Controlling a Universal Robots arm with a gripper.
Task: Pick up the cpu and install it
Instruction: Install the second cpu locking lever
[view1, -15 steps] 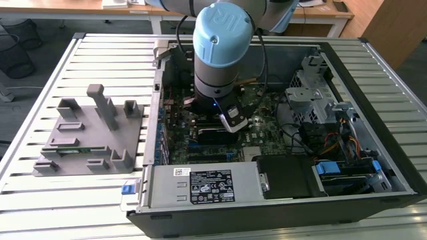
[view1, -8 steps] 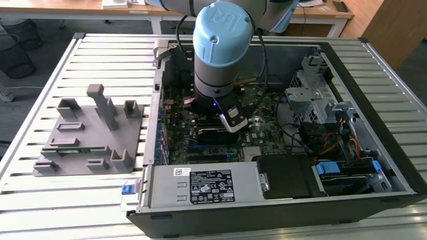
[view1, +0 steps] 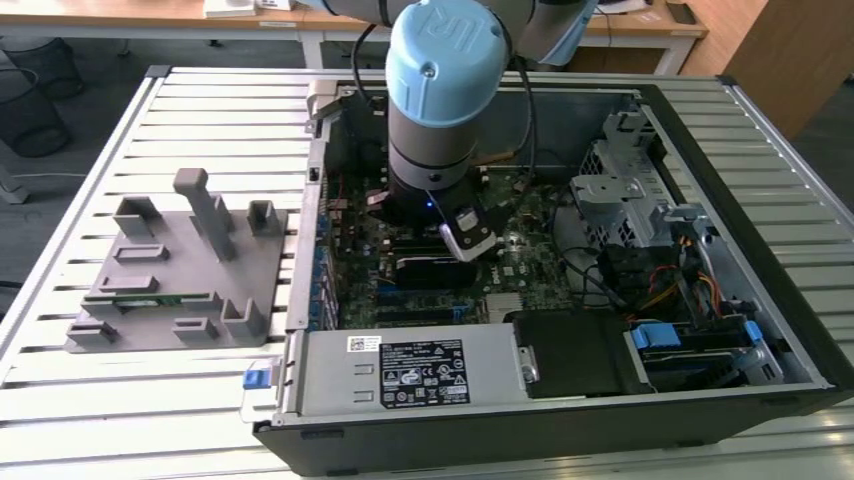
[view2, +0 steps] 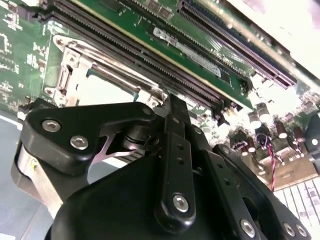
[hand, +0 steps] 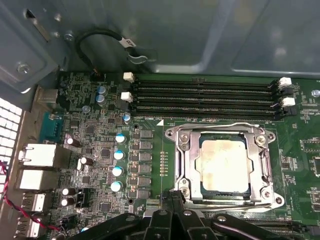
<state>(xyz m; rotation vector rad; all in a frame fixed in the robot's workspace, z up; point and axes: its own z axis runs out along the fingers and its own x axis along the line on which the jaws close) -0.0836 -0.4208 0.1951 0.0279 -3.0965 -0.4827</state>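
Cpu (hand: 224, 166) apparently seated in socket frame (hand: 185, 160), gripper (hand: 170, 200) just beside.

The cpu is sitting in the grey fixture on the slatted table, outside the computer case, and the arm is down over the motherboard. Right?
Not quite. The cpu lies inside the socket frame on the motherboard, as the first wrist view shows. The arm is indeed down over it.

The cpu (hand: 224, 166) is shiny silver-grey with a pale rim, set in a bright metal frame (hand: 270, 165) on the green board (hand: 300, 150), which carries black memory slots (hand: 205, 97) with white clips. The arm (view1: 447, 60) is light blue over black, the gripper (view2: 170, 150) black with silver screws. The grey fixture (view1: 180, 265) stands on a pale slatted table (view1: 80, 400).
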